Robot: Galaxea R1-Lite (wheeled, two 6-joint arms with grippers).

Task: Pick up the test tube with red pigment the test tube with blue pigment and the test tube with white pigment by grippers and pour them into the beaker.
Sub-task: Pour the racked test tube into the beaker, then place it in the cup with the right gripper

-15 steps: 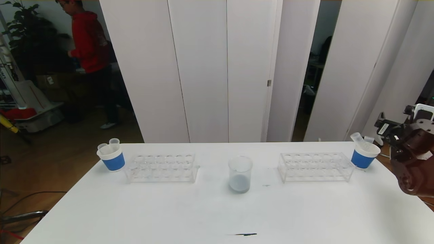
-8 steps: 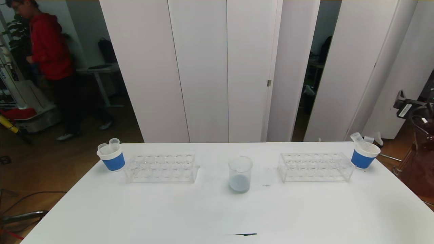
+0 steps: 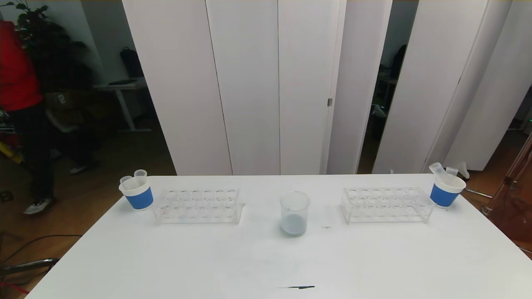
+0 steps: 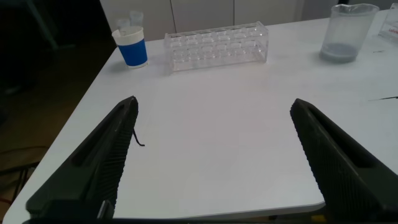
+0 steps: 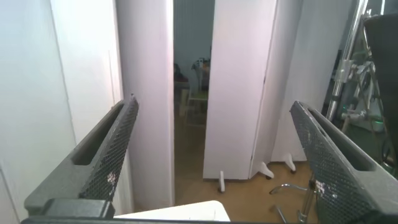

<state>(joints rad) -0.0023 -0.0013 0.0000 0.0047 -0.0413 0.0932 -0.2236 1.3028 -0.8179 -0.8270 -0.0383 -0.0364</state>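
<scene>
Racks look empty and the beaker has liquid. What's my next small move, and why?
Probably just park the open left tool: both racks are empty, tubes sit in the cups, and the beaker holds pale liquid, so nothing seems left to pour. The open right tool points off the table.

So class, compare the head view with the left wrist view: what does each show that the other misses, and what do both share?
Head view only: most of the right rack, and the right blue-sleeved cup. Left wrist view only: the left tool, jaws open, empty, above the table's near edge. Both: the beaker holding pale liquid, the left rack, the left blue-sleeved cup.
</scene>
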